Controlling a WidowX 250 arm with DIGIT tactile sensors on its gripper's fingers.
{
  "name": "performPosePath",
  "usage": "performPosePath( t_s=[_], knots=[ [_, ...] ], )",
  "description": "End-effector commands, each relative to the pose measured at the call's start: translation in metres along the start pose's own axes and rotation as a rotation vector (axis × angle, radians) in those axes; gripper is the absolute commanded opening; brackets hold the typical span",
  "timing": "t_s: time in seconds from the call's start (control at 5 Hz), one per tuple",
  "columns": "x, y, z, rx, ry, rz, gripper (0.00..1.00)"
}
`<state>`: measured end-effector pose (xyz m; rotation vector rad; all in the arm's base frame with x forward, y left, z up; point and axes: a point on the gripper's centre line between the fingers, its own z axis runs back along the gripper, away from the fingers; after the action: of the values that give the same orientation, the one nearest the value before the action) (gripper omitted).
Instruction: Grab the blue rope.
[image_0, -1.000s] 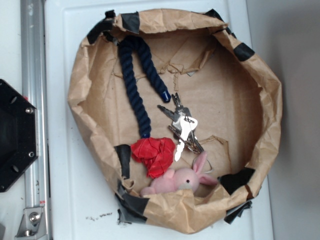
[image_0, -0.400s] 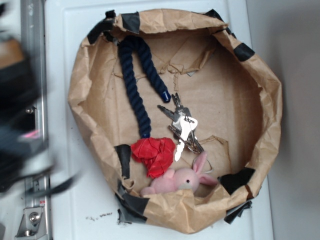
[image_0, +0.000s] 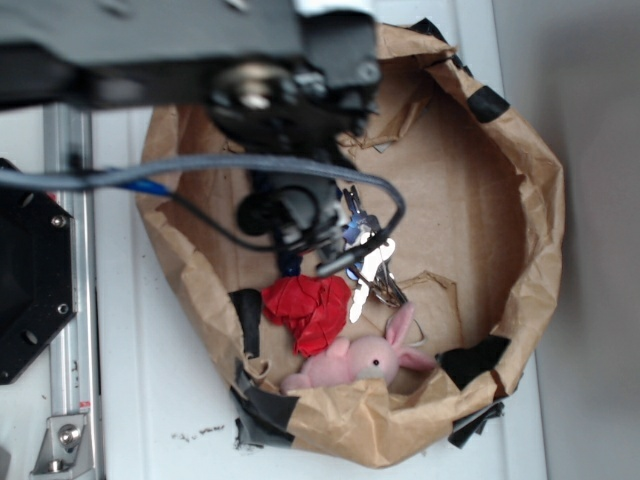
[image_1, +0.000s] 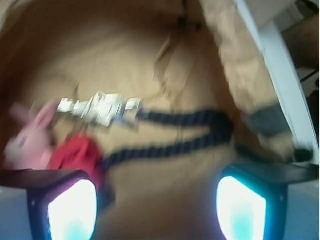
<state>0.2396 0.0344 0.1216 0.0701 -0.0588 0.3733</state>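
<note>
On the white surface (image_0: 150, 400), the paper-lined basket (image_0: 540, 200) holds the blue rope (image_1: 190, 120); the pincer (image_1: 157, 210), fingers apart, hovers above it in approach and must next descend.

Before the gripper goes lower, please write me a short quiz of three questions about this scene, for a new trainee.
1. True or false: the gripper already holds the blue rope.
2. What lies beside the pink bunny? A) red crumpled ball B) a green cup C) a spoon
3. Fill in: everything lies inside a brown ____ basin.

Key: 1 false, its fingers stand apart above the rope. 2 A. 3 paper.
</note>
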Motion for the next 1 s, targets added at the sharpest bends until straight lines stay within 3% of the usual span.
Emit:
performPosePath(
  t_s=[0.0, 0.2, 0.4, 0.6, 0.8],
  knots=[
    [-0.006, -0.008, -0.052, 0.057, 0.028, -0.178, 1.00],
    [0.000, 0.020, -0.062, 0.047, 0.068, -0.071, 1.00],
    [0.012, 0.048, -0.075, 0.013, 0.094, -0.093, 1.00],
    [0.025, 0.063, -0.086, 0.042, 0.120, -0.152, 1.00],
    [0.027, 0.063, -0.089, 0.050, 0.123, -0.249, 1.00]
  ],
)
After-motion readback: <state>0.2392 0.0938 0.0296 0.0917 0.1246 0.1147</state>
